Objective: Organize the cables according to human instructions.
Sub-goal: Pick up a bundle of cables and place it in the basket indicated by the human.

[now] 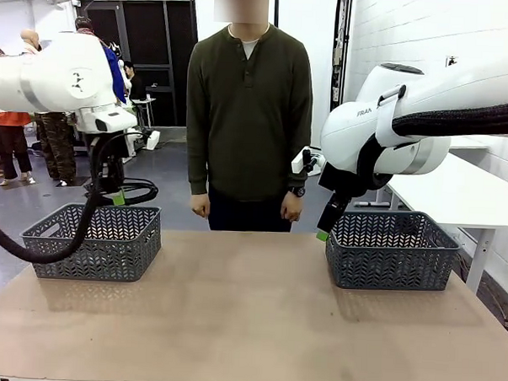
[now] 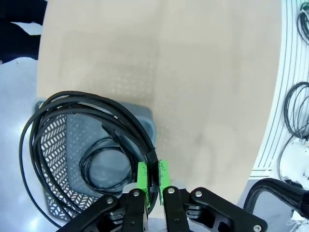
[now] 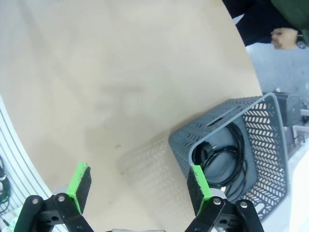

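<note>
Left tool (image 2: 153,181) is clamped on a coiled cable (image 2: 82,108), its green pads (image 2: 142,176) pinching several strands at one edge of the loop. Below the tool sits the left basket (image 1: 96,244), and the coil hangs over its opening, partly past the rim. A second cable (image 2: 104,164) already lies on that basket's floor, directly under the tool.

Risk at this station: the grip holds only one side of the coil. If released from this height, the loop may catch on the rim and drape over the wall onto the table (image 1: 248,317). A loosening coil could also snag the cable beneath.

Beyond the table edge stands the person (image 1: 249,114), hands down, giving no visible signal; the judged risk is dropping into a basket the person did not intend.

Right tool (image 3: 140,186) stands wide open and empty, hovering just beside the right basket (image 3: 270,145). Inside that basket, beside the tool, lies another cable (image 3: 227,154). A descent from here could strike the near wall.
</note>
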### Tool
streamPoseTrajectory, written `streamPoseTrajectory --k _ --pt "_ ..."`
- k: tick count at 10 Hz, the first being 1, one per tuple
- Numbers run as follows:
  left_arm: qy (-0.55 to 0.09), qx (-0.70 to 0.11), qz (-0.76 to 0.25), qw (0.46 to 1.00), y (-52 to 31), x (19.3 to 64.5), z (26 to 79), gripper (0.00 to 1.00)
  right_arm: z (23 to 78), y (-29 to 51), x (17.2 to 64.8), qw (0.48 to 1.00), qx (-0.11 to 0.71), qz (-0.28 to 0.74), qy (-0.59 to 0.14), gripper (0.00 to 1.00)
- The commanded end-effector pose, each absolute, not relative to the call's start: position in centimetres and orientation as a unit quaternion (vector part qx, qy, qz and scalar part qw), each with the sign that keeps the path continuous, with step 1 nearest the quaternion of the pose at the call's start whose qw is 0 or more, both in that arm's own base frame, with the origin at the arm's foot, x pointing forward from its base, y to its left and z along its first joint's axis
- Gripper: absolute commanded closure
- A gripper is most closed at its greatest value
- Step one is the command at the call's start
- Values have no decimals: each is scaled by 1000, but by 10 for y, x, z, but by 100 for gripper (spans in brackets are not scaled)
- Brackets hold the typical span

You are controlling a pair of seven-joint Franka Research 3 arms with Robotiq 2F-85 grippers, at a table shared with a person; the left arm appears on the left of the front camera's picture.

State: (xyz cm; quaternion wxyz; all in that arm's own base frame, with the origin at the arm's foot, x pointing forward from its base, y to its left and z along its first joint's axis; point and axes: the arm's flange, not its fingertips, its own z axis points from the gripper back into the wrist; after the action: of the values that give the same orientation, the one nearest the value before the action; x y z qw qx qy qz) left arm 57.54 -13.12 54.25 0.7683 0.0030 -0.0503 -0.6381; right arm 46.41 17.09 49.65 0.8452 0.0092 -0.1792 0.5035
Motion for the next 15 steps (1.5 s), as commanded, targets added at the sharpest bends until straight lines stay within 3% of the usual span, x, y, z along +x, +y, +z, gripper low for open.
streamPoseTrajectory --k 1,10,15 --pt "-58 -1 -642 764 -112 581 538 100 496 171 464 846 4 504 -175 0" --pt "-5 -16 -655 755 -65 632 511 100 496 171 464 846 4 504 -175 0" --pt "-27 -5 -627 778 -58 643 491 100 496 171 464 846 4 504 -175 0"
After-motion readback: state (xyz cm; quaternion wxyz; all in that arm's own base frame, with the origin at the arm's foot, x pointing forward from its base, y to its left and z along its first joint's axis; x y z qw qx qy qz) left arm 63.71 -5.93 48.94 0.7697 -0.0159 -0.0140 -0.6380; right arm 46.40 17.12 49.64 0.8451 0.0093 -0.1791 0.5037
